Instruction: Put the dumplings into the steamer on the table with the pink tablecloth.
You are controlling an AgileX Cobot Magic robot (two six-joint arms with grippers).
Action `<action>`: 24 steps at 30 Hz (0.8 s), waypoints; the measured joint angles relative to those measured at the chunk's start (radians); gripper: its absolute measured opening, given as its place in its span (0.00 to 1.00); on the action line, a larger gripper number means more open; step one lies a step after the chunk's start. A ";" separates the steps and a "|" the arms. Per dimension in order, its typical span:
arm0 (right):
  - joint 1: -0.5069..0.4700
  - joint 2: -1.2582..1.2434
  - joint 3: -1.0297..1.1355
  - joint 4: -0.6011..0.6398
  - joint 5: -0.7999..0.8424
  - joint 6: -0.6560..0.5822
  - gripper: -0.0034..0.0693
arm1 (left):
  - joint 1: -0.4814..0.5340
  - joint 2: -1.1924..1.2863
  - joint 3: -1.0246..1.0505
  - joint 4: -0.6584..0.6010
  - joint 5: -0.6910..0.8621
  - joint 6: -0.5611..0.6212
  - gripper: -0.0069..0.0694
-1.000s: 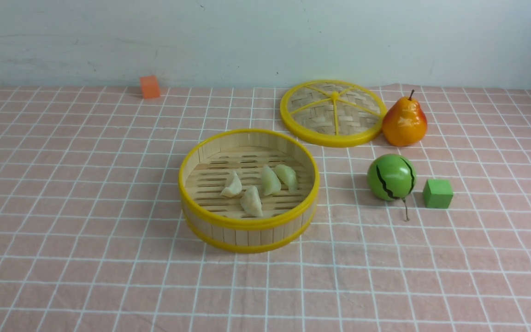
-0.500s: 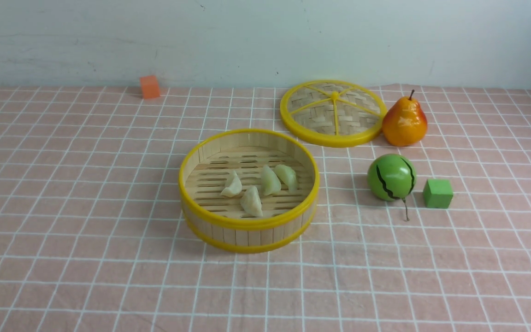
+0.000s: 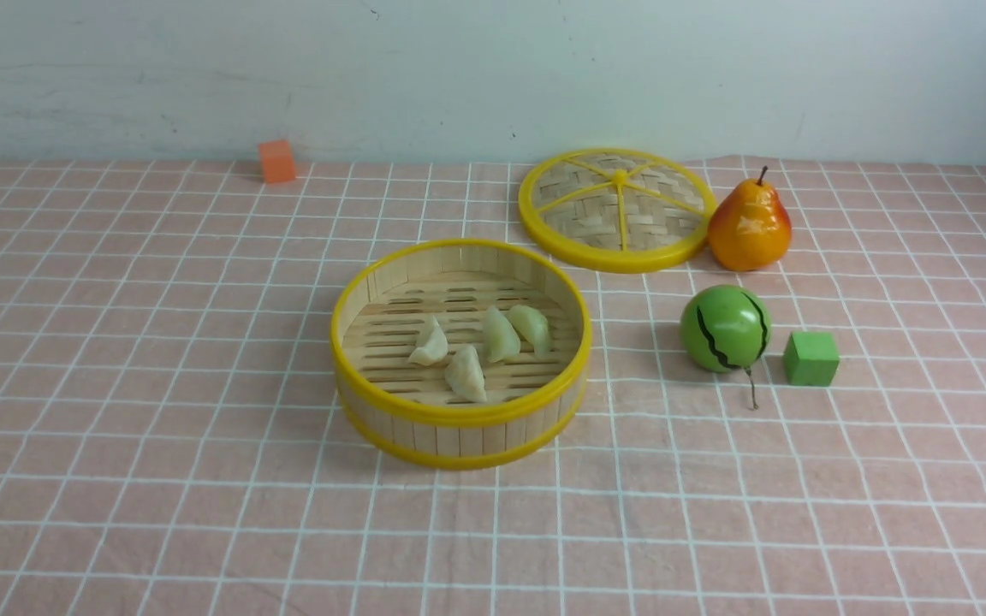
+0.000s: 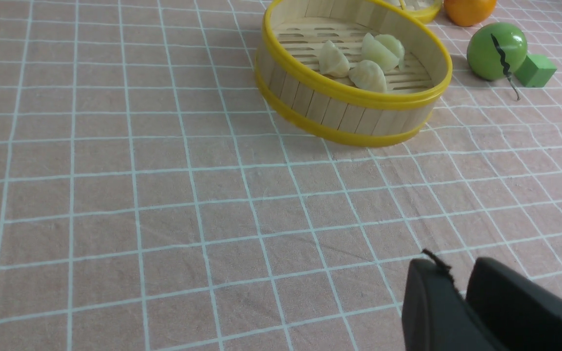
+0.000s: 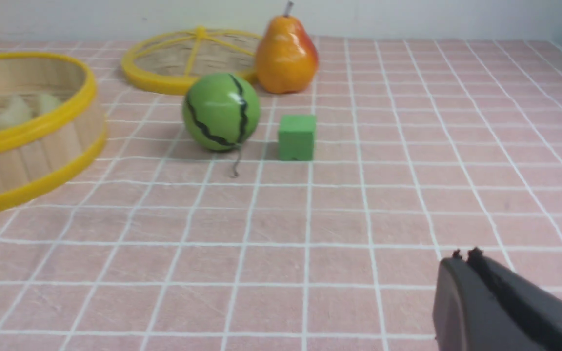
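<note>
Left claw (image 4: pixel 461 273) sits low right in its wrist view, over bare pink tablecloth (image 4: pixel 115 195): fingers a slit apart, nothing between them, can't tell if fully closed. Right claw (image 5: pixel 464 256) low right in its own wrist view, fingers pressed together, closed on nothing, also over bare cloth. Neither claw shows in the front view

Steamer (image 3: pixel 459 417) is centre frame in the front view, standing flat on the desk (image 3: pixel 116 513). All four dumplings (image 3: pixel 466 374) lie on its slatted floor: one left of centre, one nearest the camera, two side by side and touching toward the right. None on the cloth

Lid (image 3: pixel 617 210) lies flat in the upper right of centre, behind the steamer and apart from it. Pear (image 3: pixel 750 227) stands upright right at the lid's right edge; touching or not, can't tell. Green ball (image 3: pixel 724 329) with black stripes is right of the steamer, below the pear; green cube (image 3: pixel 811 358) just beside it on the right, small gap. Orange cube (image 3: pixel 277 161) upper left, by the wall, well apart from the rest
</note>
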 joint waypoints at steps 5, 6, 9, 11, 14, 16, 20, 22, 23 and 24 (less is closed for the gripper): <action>-0.041 -0.003 0.001 -0.062 0.079 0.123 0.04 | 0.000 0.000 0.000 0.001 0.001 0.000 0.24; -0.041 -0.003 0.001 -0.063 0.079 0.123 0.04 | 0.000 0.000 0.000 0.001 0.001 0.000 0.24; -0.041 -0.003 -0.004 -0.075 0.114 0.127 0.02 | 0.000 0.000 0.000 0.002 0.001 0.000 0.24; -0.041 -0.003 -0.008 -0.077 0.129 0.128 0.02 | 0.000 0.000 0.000 0.002 0.001 0.000 0.25; -0.041 -0.003 -0.009 -0.077 0.133 0.130 0.02 | 0.000 0.000 0.000 0.002 0.001 0.000 0.25; -0.041 -0.003 -0.009 -0.077 0.134 0.130 0.02 | 0.000 0.000 0.000 0.002 0.001 0.000 0.25; -0.041 -0.003 -0.009 -0.078 0.135 0.130 0.02 | 0.000 0.000 0.000 0.002 0.001 0.000 0.25; -0.041 -0.003 -0.009 -0.078 0.135 0.130 0.02 | 0.000 0.000 0.000 0.002 0.001 0.000 0.26; -0.041 -0.003 -0.009 -0.078 0.135 0.130 0.02 | 0.000 0.000 0.000 0.002 0.001 0.000 0.26; -0.041 -0.003 -0.009 -0.078 0.135 0.130 0.02 | 0.000 0.000 0.000 0.002 0.001 0.000 0.26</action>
